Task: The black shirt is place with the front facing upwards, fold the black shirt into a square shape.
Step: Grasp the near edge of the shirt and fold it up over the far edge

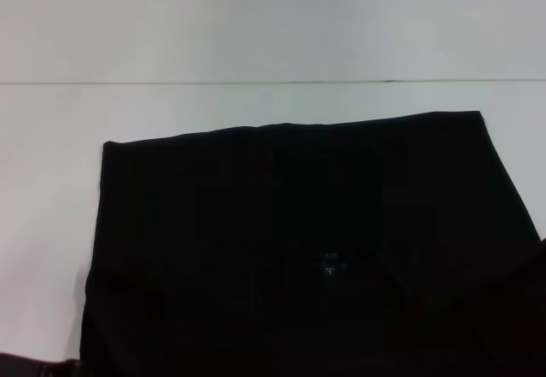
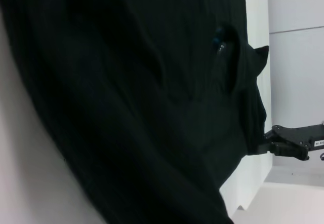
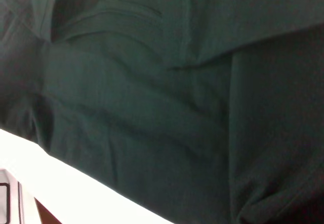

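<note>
Where table [image 1: 43, 181] shows | one black shirt [image 1: 299, 223] | one right hand [image 2: 288, 145], holding the shirt's edge

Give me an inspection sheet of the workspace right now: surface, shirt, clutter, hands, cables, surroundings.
Surface: white table, bare around the cloth in the head view.
Job's things: black shirt spread over the table, far edge straight, near part running out of the head view; neck label shows near the middle; a letter L is readable on it.
Clutter: nothing seen.
Hands: a bit of the left hand shows at the head view's bottom left corner; in the left wrist view the right hand sits at the shirt's edge, holding the cloth.
Cables: nothing seen.
Surroundings: plain white wall behind the table.
</note>
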Robot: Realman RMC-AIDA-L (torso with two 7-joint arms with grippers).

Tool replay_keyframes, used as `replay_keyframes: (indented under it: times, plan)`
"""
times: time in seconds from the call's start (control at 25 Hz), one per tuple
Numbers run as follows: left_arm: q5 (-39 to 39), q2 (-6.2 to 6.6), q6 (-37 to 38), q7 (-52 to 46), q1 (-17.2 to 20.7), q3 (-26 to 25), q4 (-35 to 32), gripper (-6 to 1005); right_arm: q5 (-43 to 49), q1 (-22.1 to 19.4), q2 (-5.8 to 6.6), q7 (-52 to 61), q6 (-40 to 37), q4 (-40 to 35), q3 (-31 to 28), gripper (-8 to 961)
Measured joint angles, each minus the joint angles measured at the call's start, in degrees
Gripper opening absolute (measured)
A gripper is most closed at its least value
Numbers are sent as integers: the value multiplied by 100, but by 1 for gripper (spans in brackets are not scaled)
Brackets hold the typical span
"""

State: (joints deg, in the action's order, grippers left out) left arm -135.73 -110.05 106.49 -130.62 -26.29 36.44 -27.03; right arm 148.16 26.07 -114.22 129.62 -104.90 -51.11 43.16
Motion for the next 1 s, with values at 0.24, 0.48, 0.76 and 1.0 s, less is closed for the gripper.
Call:
replay_keyframes:
  times: [0.24, 0.48, 0.76, 1.0]
  plan:
    - [159, 29, -205, 60, -232, -311, -5, 37, -73, 245, 104, -184, 113, 345, -615, 35]
    - [331, 36, -788, 116, -559, -1652, 5, 37, -699, 590, 489, -407, 354, 1195, -1879, 36]
    - [1465, -162, -1971, 521, -647, -2401, 60, 36, -2251, 623, 646, -497, 1782, 1989, -2240, 35]
    - [2260, -576, -2909, 1066, -555, -2411, 73, 36, -2936, 760, 168, -1008, 3264, 2303, -2205, 35]
